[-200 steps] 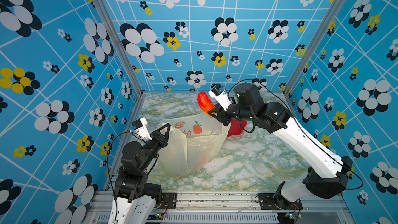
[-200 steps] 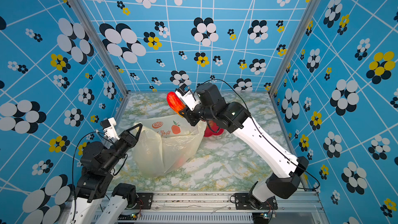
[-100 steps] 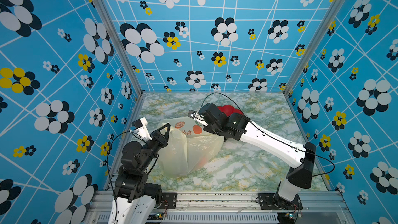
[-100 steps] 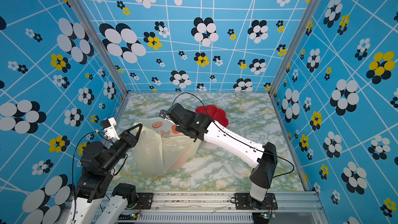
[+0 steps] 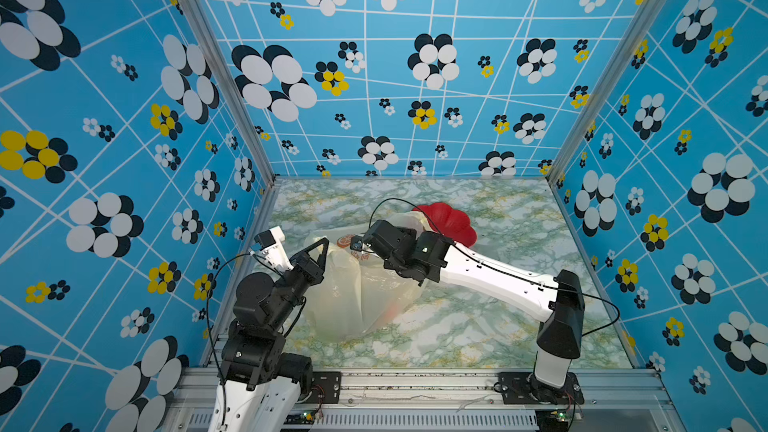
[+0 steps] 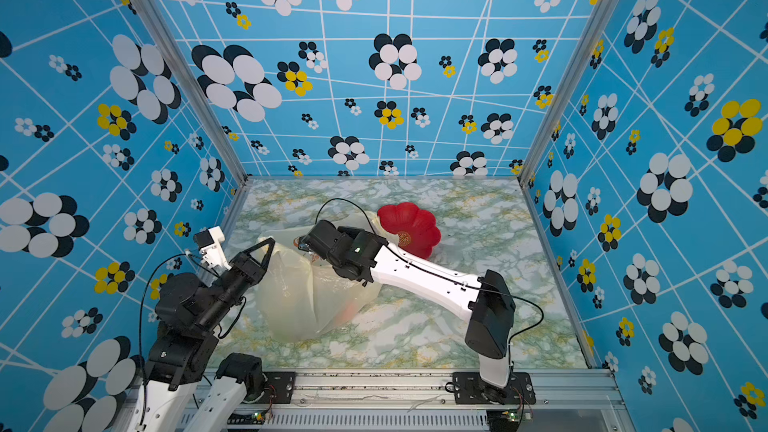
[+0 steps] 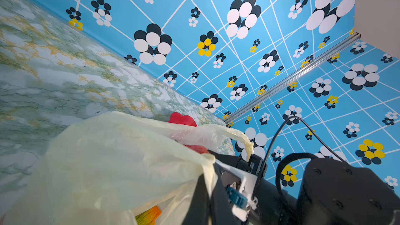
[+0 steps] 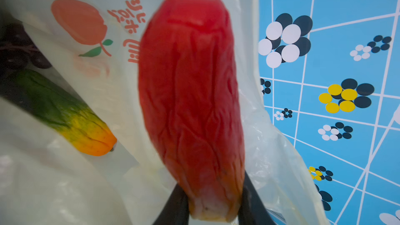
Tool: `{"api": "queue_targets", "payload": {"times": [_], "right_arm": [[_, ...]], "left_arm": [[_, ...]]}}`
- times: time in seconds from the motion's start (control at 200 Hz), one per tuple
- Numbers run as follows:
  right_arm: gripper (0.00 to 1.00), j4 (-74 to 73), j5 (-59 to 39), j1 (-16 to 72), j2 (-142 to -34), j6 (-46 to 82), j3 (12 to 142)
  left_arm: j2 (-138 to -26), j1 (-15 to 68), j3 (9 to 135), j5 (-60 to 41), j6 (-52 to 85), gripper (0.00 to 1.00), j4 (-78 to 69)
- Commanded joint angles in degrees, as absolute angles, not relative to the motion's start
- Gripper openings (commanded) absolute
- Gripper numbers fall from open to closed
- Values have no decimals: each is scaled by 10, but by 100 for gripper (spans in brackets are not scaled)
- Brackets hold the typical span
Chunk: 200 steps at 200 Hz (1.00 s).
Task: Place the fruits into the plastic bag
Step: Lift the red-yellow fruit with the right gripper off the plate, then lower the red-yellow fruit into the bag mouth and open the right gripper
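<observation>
Jaws of the right gripper (image 8: pixel 213 204) pinch the wrinkled red-yellow toy mango (image 8: pixel 190 96) by one end, long axis pointing into the translucent cream plastic bag (image 5: pixel 357 301); left gripper (image 5: pixel 318 251) clamps shut on its near-left rim.

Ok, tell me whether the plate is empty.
Empty as far as visible: the plate shows only bare red; the right arm and bag hide its near edge.
</observation>
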<state>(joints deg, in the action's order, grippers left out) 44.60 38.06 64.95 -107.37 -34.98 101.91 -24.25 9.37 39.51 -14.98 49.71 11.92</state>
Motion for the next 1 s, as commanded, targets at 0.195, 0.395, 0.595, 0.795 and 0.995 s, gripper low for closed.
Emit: {"api": "queue_targets", "payload": {"times": [0.195, 0.395, 0.595, 0.795, 0.995], "right_arm": [[25, 509, 347, 676, -1114, -329, 1046], [54, 519, 350, 676, -1121, -322, 1056], [69, 519, 360, 676, -1124, -323, 1055], [71, 517, 362, 676, -1124, -323, 1056], [71, 519, 368, 676, -1124, -322, 1061]], "left_arm": [[-227, 89, 409, -150, 482, 0, 122], [-227, 89, 409, -150, 481, 0, 123], [-227, 88, 407, -150, 483, 0, 121], [-228, 88, 409, -149, 482, 0, 123], [-223, 89, 406, -145, 483, 0, 123]]}}
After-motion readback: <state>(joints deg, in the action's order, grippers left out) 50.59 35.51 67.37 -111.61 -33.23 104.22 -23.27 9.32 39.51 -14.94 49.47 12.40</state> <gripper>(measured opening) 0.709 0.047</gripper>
